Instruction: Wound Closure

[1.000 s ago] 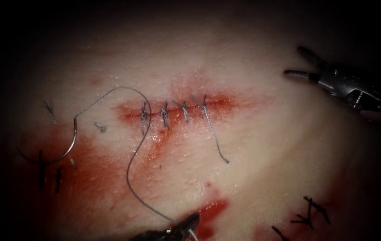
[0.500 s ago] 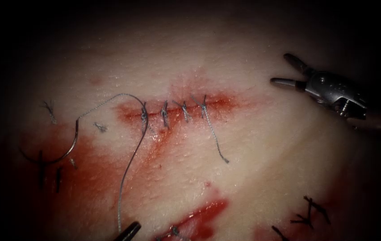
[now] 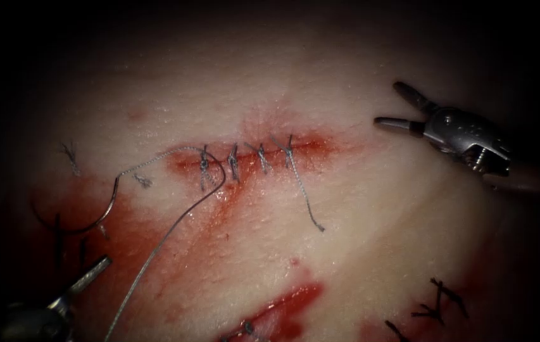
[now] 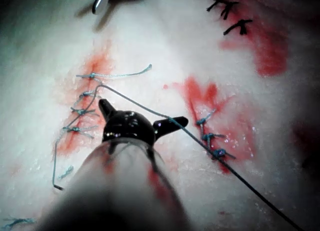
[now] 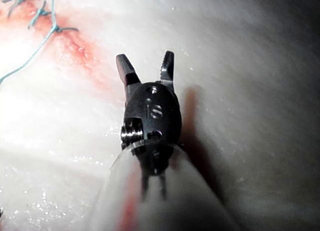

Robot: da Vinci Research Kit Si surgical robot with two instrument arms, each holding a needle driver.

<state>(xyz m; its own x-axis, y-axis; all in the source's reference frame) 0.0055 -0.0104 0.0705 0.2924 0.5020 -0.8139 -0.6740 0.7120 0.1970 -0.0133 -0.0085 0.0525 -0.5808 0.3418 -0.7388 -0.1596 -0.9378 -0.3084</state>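
One curved needle [image 3: 110,206], thin and steely, lies flat on the tissue [image 3: 371,215], well to the left of the cut [image 3: 320,147]. Its arc rests on a wet patch of red fluid [image 3: 137,253], and I cannot see any part of it buried. From its upper end, pale twisted thread [image 3: 156,244] runs right to the leftmost of four knotted stitches [image 3: 261,157] across the cut, curls round below it and drops in a long slack line toward the lower edge. A loose tail [image 3: 304,196] hangs from the rightmost stitch, and two short frayed cut ends [image 3: 142,181] sit near the needle.

Below the needle, on the same side of the cut, is my left pincer [image 3: 86,277]. My left wrist view shows its jaws spread wide, the thread [image 4: 150,111] running past one tip, nothing clamped. Well off to the right of the cut hovers my right pincer [image 3: 402,107], dark grey metal, jaws apart in a narrow V and empty; my right wrist view shows this tool [image 5: 145,66] over bare, glistening tissue.
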